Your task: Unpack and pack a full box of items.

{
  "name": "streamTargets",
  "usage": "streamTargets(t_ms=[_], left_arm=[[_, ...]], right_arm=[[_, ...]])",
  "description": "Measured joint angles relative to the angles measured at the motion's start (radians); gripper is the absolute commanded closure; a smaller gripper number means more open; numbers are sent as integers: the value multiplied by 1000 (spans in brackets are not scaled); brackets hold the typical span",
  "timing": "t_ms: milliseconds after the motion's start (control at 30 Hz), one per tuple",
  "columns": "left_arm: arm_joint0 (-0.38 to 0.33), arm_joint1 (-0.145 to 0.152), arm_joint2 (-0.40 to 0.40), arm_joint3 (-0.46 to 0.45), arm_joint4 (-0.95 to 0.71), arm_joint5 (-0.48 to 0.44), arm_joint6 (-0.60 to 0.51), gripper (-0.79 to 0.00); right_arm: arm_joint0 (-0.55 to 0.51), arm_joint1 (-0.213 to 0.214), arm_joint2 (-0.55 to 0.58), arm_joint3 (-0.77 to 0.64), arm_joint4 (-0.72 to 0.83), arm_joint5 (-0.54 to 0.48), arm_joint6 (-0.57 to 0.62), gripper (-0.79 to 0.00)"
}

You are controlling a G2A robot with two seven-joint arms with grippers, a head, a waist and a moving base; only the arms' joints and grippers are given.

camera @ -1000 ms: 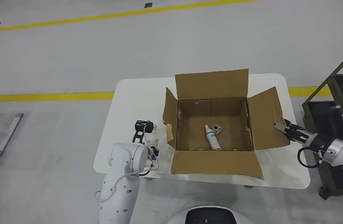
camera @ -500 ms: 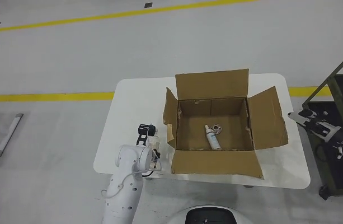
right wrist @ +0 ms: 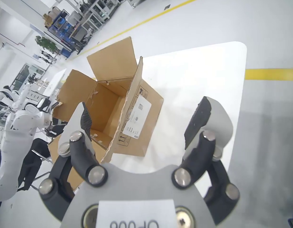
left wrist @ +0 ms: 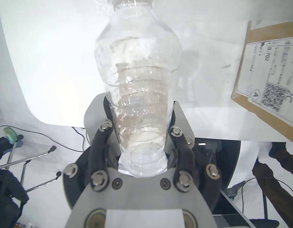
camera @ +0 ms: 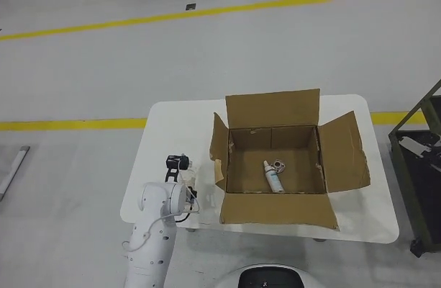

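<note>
An open cardboard box (camera: 274, 209) stands on the white table (camera: 170, 129), all flaps spread. Inside it lie a small white bottle (camera: 273, 177) and a grey ring-shaped part (camera: 279, 165). My left gripper (left wrist: 139, 119) is shut on a clear plastic bottle (left wrist: 137, 67) with a white cap, held over the table near its front left edge, just left of the box (left wrist: 267, 77). In the top view that gripper (camera: 178, 164) and bottle (camera: 189, 176) are beside the box's left flap. My right gripper (right wrist: 144, 119) is open and empty, off the table's right side, facing the box (right wrist: 108, 100).
A dark metal cart (camera: 421, 187) stands right of the table, with the right arm (camera: 425, 150) over it. A grey tube (camera: 11, 173) lies on the floor at the far left. Bare table surface lies left of and behind the box.
The right arm pulled back from the box's right flap, past the table edge to above the cart. The left gripper, still holding the bottle, shifted slightly left.
</note>
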State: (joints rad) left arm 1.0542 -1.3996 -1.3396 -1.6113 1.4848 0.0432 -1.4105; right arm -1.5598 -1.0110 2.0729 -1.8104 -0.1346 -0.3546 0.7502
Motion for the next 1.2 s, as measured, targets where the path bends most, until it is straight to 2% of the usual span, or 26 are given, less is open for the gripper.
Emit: streamTargets(t_ms=[533,567,600,633,933,1200], left_arm=[[26,-11,90,72,28,26,51,0],[26,-12,97,76,33,28,54,-86],[26,-13,105,83,39,31,58,-332],[25,-14,111,88,41,33,61,-779],[16,-20,122,85,34,65,51,-785],[21,-20,97,44,24,93,51,-785]], right_arm=[[-29,2,-65,-38,18,-12,-21,-785],[-30,2,-66,-39,19,-13,-21,-785],[-31,2,-68,-40,20,-13,-20,-785],[-31,3,-69,-41,20,-14,-19,-785],[-18,10,-73,-43,25,-35,1,-785],[48,20,-109,-43,51,-48,30,-785]])
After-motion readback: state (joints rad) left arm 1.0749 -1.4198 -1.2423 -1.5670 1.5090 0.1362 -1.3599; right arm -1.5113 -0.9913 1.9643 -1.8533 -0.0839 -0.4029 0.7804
